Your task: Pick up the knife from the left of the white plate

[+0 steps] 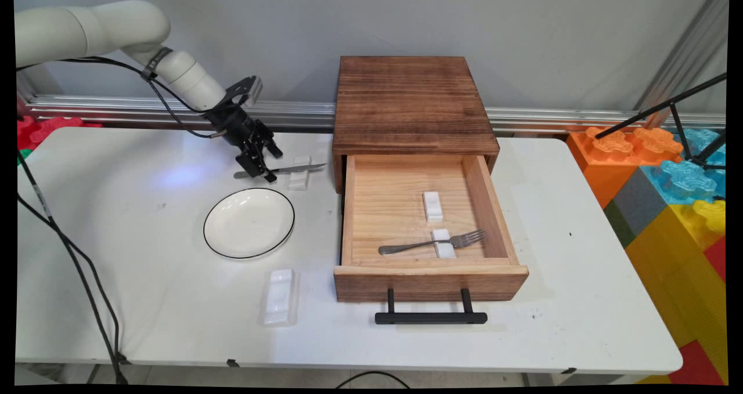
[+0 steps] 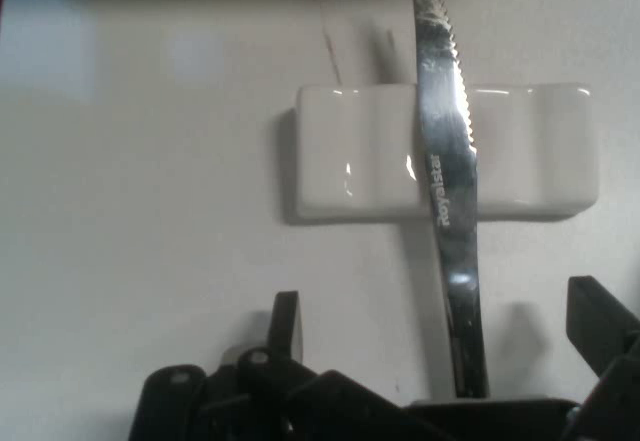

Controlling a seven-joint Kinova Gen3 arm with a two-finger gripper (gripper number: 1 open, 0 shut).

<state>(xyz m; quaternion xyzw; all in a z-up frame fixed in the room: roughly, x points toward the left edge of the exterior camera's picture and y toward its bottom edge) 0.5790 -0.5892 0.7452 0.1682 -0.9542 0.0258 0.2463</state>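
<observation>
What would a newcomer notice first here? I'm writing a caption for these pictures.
Probably the wooden box at the table's far middle, its drawer pulled open with a fork lying across a white rest inside. To its left, the gripper is at the handle of a knife lying across another rest, just behind a black-rimmed plate.

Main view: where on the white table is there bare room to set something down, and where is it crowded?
Bare: the white table right of the open wooden drawer; the near-left corner, left of the white ceramic rest and below the round black-rimmed white plate. Crowded: between plate and wooden box, where the black pincer meets the steel knife.
</observation>
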